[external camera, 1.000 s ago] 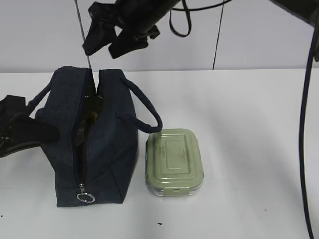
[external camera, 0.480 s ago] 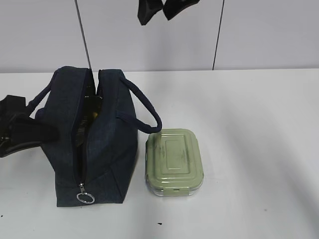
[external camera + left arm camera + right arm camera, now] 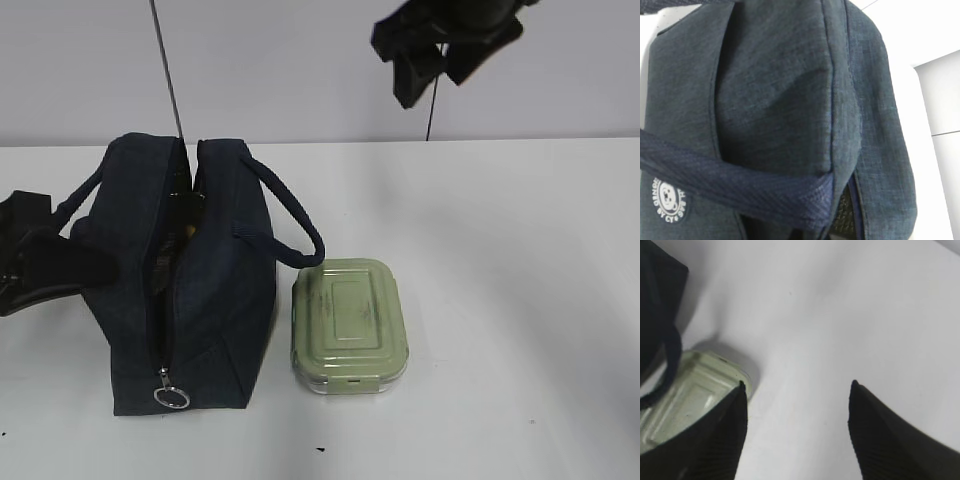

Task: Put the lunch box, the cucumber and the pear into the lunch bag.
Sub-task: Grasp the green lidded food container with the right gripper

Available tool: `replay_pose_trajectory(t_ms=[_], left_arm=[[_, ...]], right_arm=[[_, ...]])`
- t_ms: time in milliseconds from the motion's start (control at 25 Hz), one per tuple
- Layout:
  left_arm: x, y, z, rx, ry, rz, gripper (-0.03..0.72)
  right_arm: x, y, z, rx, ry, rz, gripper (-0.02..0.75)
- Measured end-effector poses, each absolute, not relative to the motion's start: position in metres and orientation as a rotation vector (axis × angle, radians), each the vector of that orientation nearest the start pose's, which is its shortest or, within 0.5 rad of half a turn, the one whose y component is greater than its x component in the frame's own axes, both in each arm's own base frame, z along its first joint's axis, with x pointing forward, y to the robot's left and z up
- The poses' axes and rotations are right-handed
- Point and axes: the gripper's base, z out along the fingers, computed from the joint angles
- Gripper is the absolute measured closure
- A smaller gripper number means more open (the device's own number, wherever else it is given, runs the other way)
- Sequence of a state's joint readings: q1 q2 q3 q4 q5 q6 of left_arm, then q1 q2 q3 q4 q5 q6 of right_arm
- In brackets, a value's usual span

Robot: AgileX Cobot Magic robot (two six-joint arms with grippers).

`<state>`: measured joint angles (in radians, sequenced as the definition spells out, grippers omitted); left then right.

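The navy lunch bag (image 3: pixel 215 290) stands at the left with its top zipper open. A glossy dark green surface, the cucumber (image 3: pixel 186 208), shows in the opening, with a small yellowish patch beside it that may be the pear. The pale green lunch box (image 3: pixel 349 324) lies shut on the table, just right of the bag. My right gripper (image 3: pixel 430 85) hangs high above the table, open and empty; in the right wrist view (image 3: pixel 798 384) the lunch box (image 3: pixel 680 400) lies under its left finger. My left gripper (image 3: pixel 45 265) presses against the bag's left side by a handle; its jaws are hidden.
The bag's right handle (image 3: pixel 295 225) loops out toward the lunch box. A metal ring pull (image 3: pixel 171 397) hangs at the bag's near end. In the left wrist view the bag's fabric (image 3: pixel 780 100) and a strap fill the frame. The white table (image 3: pixel 500 300) extends to the right.
My right gripper has swung from above the bag to the right and now hangs over the table behind the lunch box. The bag, the box and the left gripper have not moved.
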<state>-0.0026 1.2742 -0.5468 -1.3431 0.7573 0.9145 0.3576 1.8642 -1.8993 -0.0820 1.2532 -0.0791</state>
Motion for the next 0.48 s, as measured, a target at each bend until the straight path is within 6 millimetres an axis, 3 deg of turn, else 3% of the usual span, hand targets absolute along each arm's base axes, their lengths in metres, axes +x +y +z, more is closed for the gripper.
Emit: replay_pose_trajectory(t_ms=[200, 360, 480], left_arm=[[0.213, -0.062, 0.221, -0.069, 2.383, -1.047, 0.706], [0.213, -0.062, 0.221, -0.069, 2.383, -1.047, 0.706], [0.213, -0.062, 0.221, -0.069, 2.383, -1.047, 0.706]], right_arm=[[0.385, 0.085, 0.318, -0.469, 2.783, -0.028, 0.246], [0.383, 0.056, 0.292, -0.436, 2.874, 0.195, 0.247], [0.377, 0.046, 0.274, -0.442, 2.897, 0.401, 0.247]])
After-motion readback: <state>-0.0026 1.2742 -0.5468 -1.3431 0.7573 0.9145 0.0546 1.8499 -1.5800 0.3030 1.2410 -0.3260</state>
